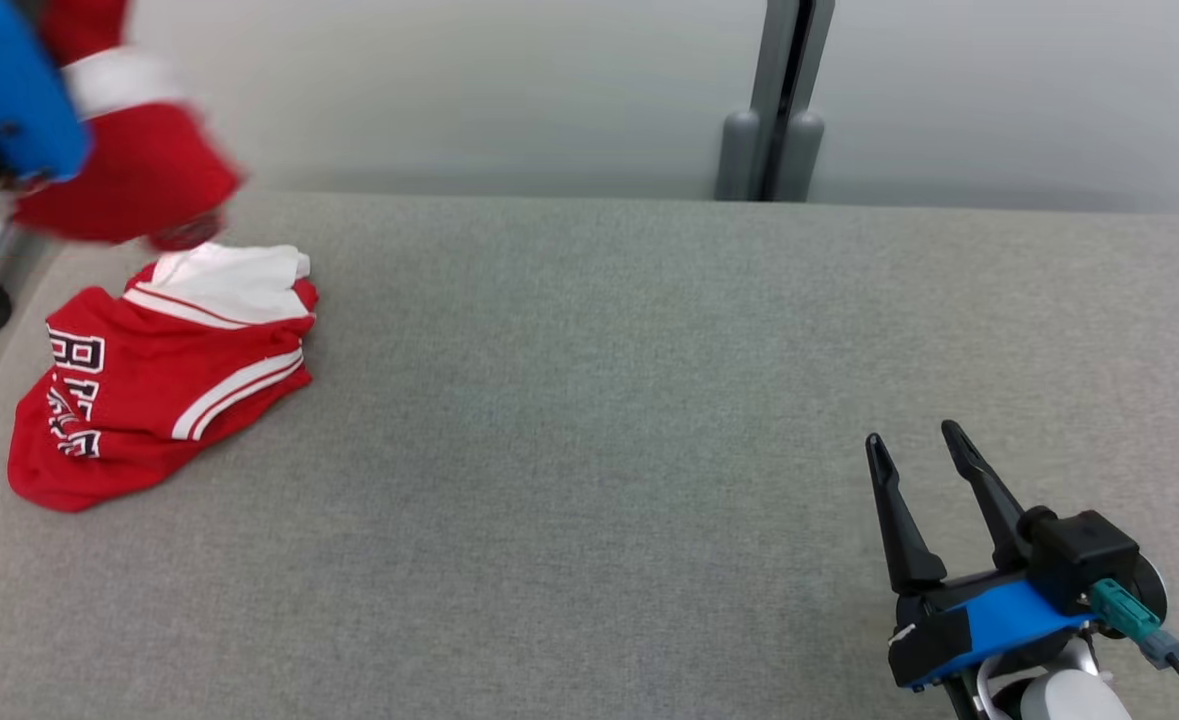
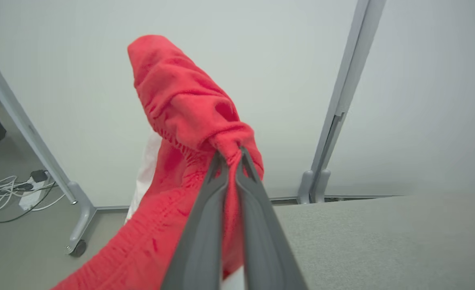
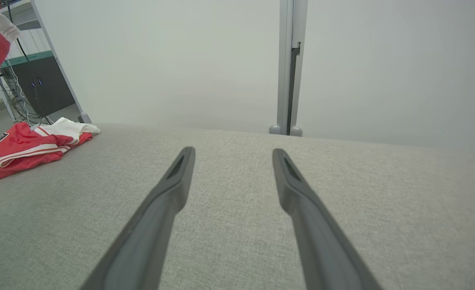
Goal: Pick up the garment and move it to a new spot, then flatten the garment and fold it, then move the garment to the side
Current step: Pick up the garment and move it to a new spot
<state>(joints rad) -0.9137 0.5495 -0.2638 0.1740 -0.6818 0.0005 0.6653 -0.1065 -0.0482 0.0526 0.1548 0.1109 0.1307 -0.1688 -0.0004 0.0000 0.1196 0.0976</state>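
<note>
Garment (image 2: 181, 100) in closed left hand (image 2: 231, 157)

grey surface (image 1: 589, 450) lies open; red jersey (image 1: 149, 390) heaped at its left.

You face a pale partition wall (image 1: 499, 90) joined by a grey post (image 1: 779, 90) behind the grey fabric-covered desk (image 1: 599, 450), with white cables (image 2: 3, 186) lying on the grey floor (image 2: 19, 245) beside it.

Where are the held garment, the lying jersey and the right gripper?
held garment (image 2: 181, 100): left wrist view, bunched red cloth.
lying jersey (image 1: 149, 375): head view, red body.
right gripper (image 1: 909, 432): head view, between fingertips.
</note>
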